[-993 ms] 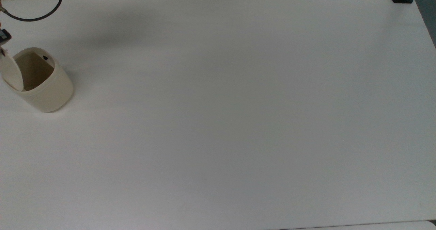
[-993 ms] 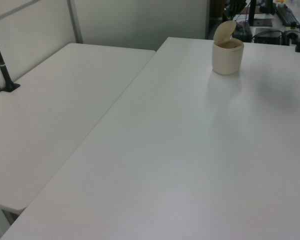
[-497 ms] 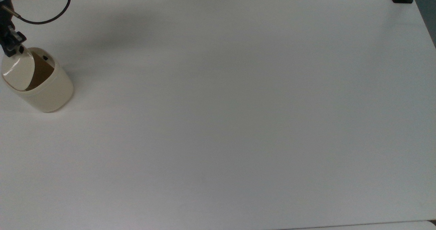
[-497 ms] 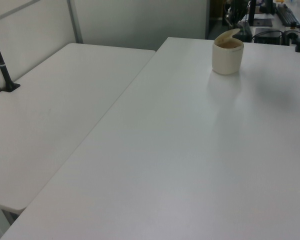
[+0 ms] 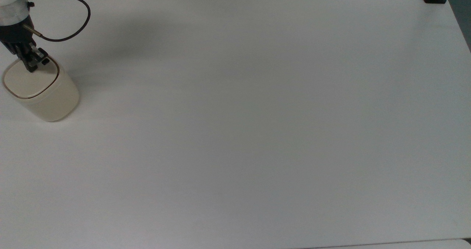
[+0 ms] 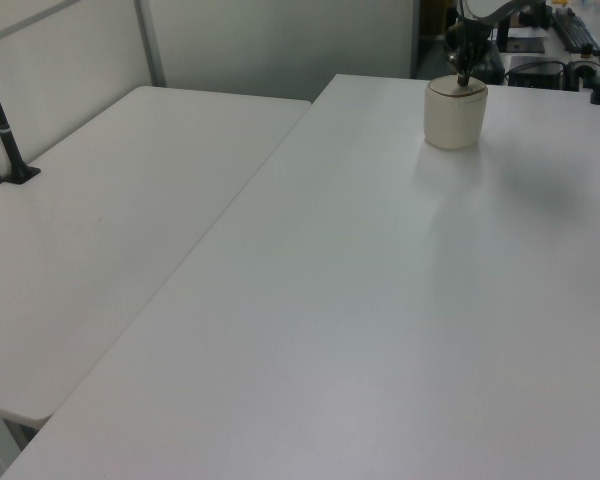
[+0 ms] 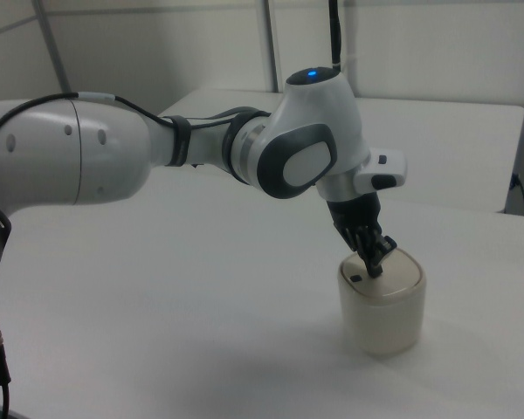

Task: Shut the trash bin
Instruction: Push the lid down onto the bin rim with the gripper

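Right view shows the trash bin (image 7: 382,301) standing upright on the white table (image 7: 201,332), its flat lid (image 7: 393,272) lying level on the rim. The gripper (image 7: 375,261) presses down on the lid near its middle, fingers drawn together and holding nothing. The white arm (image 7: 157,148) reaches in from the right view's left. In the top view the trash bin (image 5: 44,90) sits at the table's far left edge, with the gripper (image 5: 31,65) on the lid and a black cable (image 5: 73,28) looping behind.
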`<action>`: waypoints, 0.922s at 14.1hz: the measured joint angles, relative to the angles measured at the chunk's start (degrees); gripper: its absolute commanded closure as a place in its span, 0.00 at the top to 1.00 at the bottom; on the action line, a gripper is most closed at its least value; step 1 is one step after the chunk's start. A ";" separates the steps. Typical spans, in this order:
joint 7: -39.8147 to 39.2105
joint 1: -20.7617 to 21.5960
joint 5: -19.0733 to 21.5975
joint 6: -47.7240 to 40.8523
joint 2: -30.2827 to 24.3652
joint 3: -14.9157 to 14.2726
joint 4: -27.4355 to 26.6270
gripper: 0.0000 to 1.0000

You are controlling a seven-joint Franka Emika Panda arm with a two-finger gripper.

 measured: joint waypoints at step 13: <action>-0.13 0.07 0.00 -0.65 0.17 -0.03 0.04 0.00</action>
